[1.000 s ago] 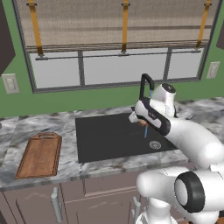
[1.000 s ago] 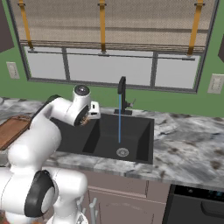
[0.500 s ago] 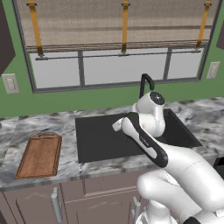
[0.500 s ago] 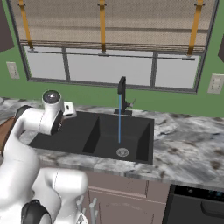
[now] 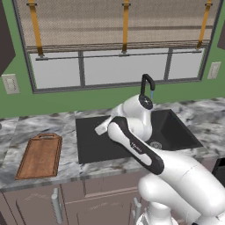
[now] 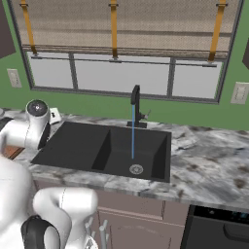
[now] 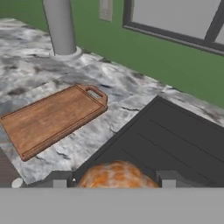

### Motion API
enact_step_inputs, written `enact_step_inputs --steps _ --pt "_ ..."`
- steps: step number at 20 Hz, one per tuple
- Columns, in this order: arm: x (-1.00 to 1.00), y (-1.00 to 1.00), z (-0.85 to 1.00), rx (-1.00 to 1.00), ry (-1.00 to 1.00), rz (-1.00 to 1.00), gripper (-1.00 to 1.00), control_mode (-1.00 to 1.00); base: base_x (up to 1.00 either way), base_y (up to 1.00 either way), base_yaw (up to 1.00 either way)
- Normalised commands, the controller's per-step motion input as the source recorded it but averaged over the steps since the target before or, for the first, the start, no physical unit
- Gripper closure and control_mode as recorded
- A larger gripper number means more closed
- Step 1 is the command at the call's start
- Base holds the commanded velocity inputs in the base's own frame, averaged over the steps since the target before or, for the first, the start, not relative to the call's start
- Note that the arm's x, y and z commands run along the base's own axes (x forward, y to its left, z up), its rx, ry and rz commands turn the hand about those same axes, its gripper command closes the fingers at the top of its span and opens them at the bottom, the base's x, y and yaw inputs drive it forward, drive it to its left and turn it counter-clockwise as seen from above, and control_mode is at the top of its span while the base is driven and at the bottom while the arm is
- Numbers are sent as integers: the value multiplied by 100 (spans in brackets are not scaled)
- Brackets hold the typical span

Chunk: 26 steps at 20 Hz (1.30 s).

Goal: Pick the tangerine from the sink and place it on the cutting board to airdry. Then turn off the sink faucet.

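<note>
The gripper (image 7: 114, 180) is clamped across the middle of the tangerine (image 7: 117, 175), a light, round, wet-skinned fruit likely to slip if pinched off-centre.

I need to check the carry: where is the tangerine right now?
In the hand view the tangerine sits between the end effector fingertips, over the sink's edge, with the cutting board ahead on the counter.

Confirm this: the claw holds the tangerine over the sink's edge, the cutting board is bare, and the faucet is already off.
Not quite: the faucet is running, as the right base view shows a stream of water falling into the sink. The rest stands: in the hand view the claw holds the tangerine, and the cutting board is bare.
</note>
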Motion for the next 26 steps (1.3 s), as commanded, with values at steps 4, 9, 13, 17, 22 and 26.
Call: enact_step_inputs --steps 4,9,13,17,22,26 --pt "0 65 28 -2 0 23 100 -100 0 0 0" --pt "0 62 11 -6 0 21 100 -100 0 0 0" --pt "-5 63 8 -7 -1 19 100 -100 0 0 0" --pt "-27 54 0 -10 -12 11 100 -100 0 0 0" --pt "-36 32 0 -8 -17 1 100 -100 0 0 0" --pt "-24 20 0 -9 -13 -2 100 -100 0 0 0"
